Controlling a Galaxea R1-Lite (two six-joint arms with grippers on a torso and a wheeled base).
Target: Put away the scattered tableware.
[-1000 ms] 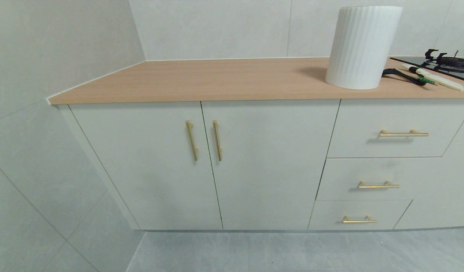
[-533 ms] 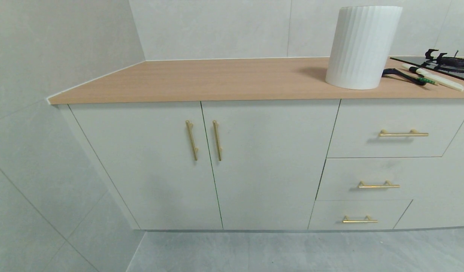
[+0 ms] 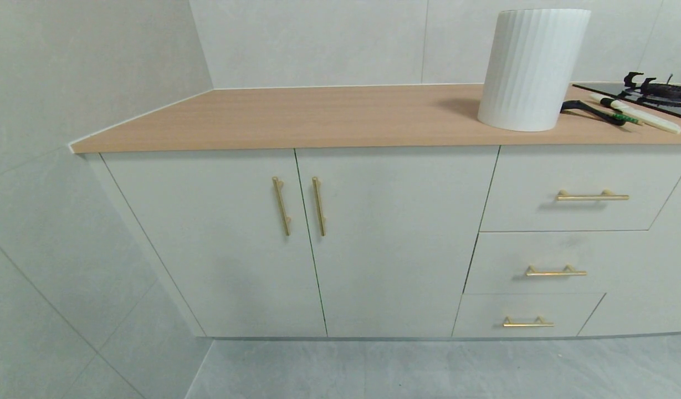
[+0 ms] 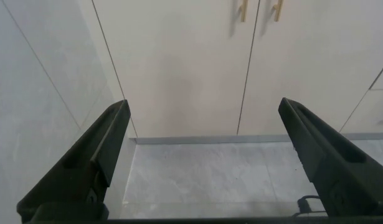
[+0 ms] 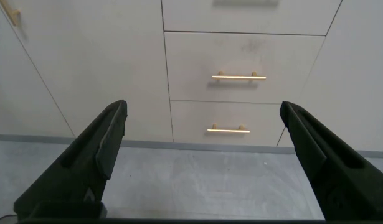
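Tableware lies on the countertop far to your right, just beside the white ribbed holder, its long axes running sideways and well above both arms, so your right gripper, jaws spread wide like the left gripper, looks nearer.

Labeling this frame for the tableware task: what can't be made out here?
- Head view: utensils beside the white container are too small to identify.
- Head view: stove is cut off by the right edge.
- All views: cabinet doors and drawers are shut, contents hidden.
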